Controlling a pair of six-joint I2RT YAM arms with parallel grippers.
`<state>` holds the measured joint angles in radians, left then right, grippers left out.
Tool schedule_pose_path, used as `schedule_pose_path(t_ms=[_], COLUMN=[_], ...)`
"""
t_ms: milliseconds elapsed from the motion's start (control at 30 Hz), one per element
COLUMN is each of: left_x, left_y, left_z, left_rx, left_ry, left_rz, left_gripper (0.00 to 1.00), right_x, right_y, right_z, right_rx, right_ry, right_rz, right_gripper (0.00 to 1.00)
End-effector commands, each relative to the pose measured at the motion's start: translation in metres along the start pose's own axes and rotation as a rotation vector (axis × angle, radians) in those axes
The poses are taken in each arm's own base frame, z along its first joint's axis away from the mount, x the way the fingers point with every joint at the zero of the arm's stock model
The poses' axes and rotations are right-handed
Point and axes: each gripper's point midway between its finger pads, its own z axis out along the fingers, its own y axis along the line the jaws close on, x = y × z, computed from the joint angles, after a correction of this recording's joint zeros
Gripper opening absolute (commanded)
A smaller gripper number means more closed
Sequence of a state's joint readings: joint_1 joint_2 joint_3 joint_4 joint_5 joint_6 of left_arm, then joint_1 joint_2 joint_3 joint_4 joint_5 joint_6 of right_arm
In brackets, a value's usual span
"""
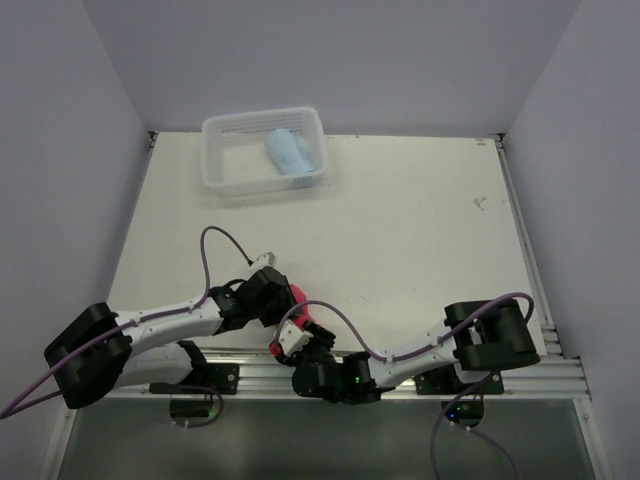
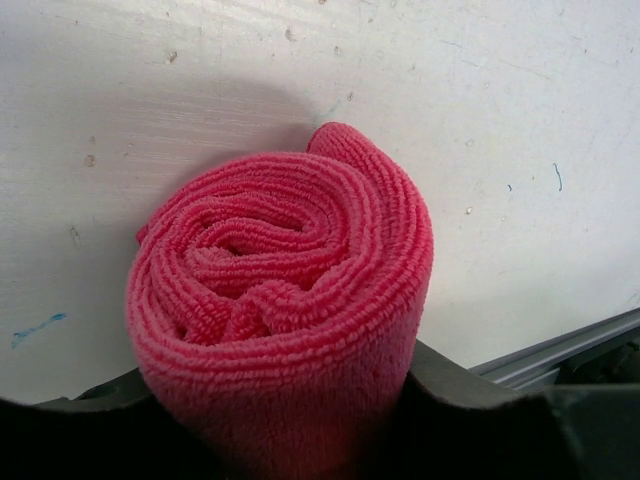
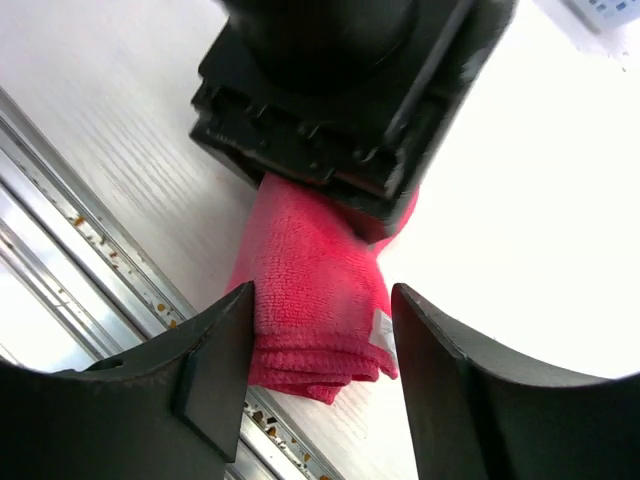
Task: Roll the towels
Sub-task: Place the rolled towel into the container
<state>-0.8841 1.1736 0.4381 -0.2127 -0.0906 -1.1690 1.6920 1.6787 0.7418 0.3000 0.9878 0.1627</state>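
**Pink towel rolled up at lower centre, both sets of fingers on it; blue towel in basket**

Pinkish-red terry cloth towel (image 2: 280, 290) is wound into a tight roll. The left wrist view looks at its end: spiral layers are clear, the ribbed pile is visible, and the outer flap edge sits at the top of the roll. The right wrist view shows it from the side as a short thick bundle (image 3: 315, 275), with stacked layer edges at the bottom end and a small white tag on the right. In the top view only a sliver of pink (image 1: 296, 297) shows at lower centre of the frame, on the white table (image 1: 400, 230). It lies just above the aluminium rail (image 1: 420, 372), mostly covered by the two arm heads.

Left fingers (image 2: 470, 400) sit one on each side of the roll, part-way closed and pressed against it, so the roll is gripped. Right fingers (image 3: 215, 370) are parted and straddle the roll's bottom end. The finger at frame left is at the cloth edge and there is a thin gap at the other, so it has no clamp on the towel.

Clear plastic mesh basket (image 1: 222, 182) is at upper centre-left of the top view, at the table's far edge. Inside it, in the right half, is the light blue cloth towel (image 1: 289, 153), a compact rolled bundle lying diagonally. The rest of the basket floor is bare.
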Motion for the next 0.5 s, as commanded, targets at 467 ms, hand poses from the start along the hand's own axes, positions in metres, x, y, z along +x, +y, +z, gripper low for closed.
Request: schedule_pose_path(t_ms=[467], left_x=[0.011], left_y=[0.042], left_z=[0.000], left_rx=[-0.165], left_ry=[0.025], left_rz=[0.072], left_gripper=[0.45], right_x=[-0.042], right_y=[-0.050], right_z=[-0.053], right_rx=[-0.069], right_ry=[-0.150], right_rz=[0.347], right_gripper=[0.71])
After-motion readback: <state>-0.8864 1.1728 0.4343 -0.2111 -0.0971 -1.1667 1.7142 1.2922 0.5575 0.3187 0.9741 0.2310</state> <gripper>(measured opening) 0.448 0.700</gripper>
